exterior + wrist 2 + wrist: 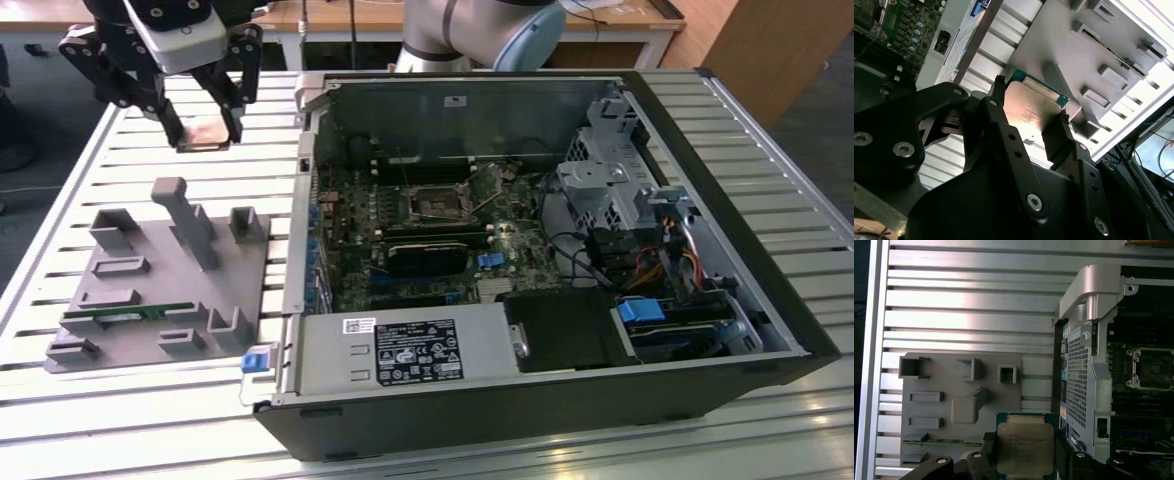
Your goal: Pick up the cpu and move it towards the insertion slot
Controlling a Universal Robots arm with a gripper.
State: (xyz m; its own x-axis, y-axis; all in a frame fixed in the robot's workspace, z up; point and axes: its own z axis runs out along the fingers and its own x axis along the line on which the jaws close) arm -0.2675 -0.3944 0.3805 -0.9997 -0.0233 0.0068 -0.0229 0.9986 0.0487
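Observation:
The cpu [204, 134], a flat square chip with a silvery top, hangs in the air above the slatted table, left of the open computer case in the exterior view. My gripper [202, 128] is shut on the cpu, one black finger on each of two opposite edges. Both wrist views show the cpu [1033, 111] [1025, 446] clamped between the fingers [995, 102] [988, 449]. The insertion slot [441, 203] [1153, 368], a square socket with a metal frame and dark centre, sits on the motherboard inside the case, well away from the chip.
A grey fixture plate [134, 290] [939, 412] with raised blocks lies on the table below the gripper, with a thin green memory stick [127, 315] in it. The case's metal wall [310, 150] [1081, 340] stands between the gripper and the motherboard. Cables and drive cages fill the case's right side.

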